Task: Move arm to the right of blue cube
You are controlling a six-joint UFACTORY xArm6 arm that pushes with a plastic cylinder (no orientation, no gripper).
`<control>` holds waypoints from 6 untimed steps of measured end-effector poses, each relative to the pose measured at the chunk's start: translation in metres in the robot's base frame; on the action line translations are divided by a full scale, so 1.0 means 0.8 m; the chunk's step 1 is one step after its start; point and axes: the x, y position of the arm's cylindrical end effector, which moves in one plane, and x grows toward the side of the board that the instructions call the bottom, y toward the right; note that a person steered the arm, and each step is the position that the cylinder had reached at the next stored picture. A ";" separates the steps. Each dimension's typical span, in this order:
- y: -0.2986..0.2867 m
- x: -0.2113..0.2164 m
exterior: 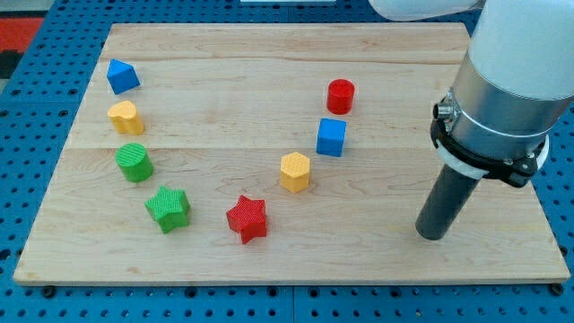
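Note:
The blue cube (331, 136) sits a little right of the board's middle. My tip (433, 236) rests on the board near the view's lower right, well to the right of the blue cube and below it, touching no block. A red cylinder (340, 96) stands just above the blue cube. A yellow hexagonal block (295, 171) lies below and left of the cube.
A red star (247, 219) lies at the bottom centre. A green star (169, 208), a green cylinder (134, 162), a yellow heart-like block (126, 117) and a blue triangular block (122, 76) curve up the left side. The wooden board (224, 54) lies on a blue pegboard.

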 end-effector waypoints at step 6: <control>-0.015 -0.010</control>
